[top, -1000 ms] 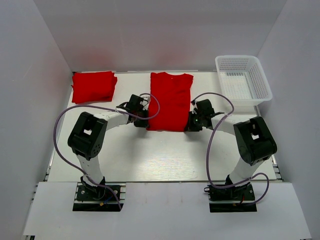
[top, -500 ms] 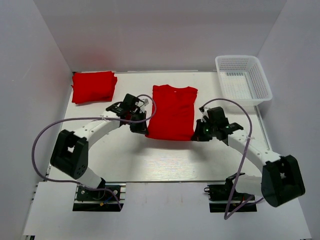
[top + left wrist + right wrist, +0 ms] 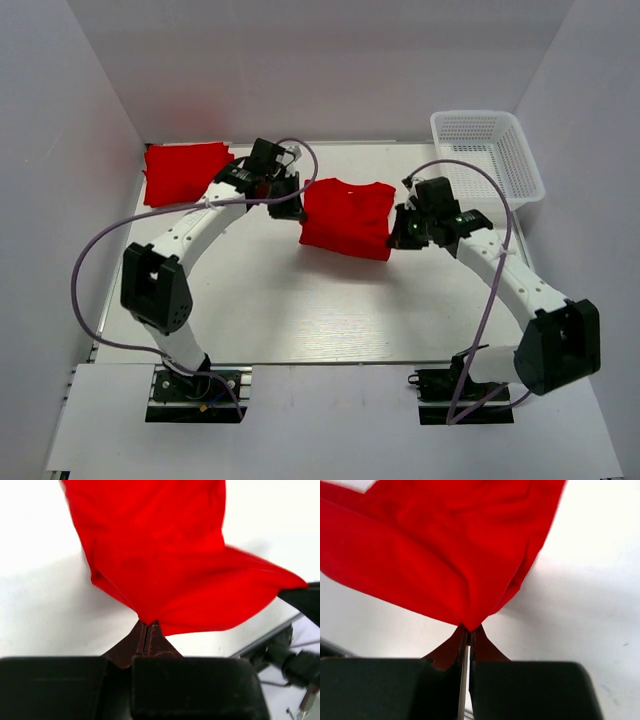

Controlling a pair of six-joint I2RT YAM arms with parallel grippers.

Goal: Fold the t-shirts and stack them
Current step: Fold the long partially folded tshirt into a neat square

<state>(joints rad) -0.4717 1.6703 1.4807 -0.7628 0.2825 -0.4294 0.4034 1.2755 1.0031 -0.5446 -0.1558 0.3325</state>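
A bright red t-shirt [image 3: 346, 217] hangs folded over between my two grippers above the middle of the table. My left gripper [image 3: 291, 207] is shut on its left corner, with the cloth [image 3: 165, 565] fanning out from the pinched fingertips [image 3: 146, 628]. At the right side my right gripper [image 3: 400, 233] is shut on the other corner, and red cloth [image 3: 440, 550] spreads away from its fingertips [image 3: 468, 629]. A folded red t-shirt pile [image 3: 185, 172] lies at the back left of the table.
A white mesh basket [image 3: 488, 160] stands at the back right corner. White walls close the table on three sides. Purple cables loop from both arms over the table.
Both grippers have carried the shirt's near edge up and toward the back, doubling the shirt over itself. Both arms have stretched farther out over the table.
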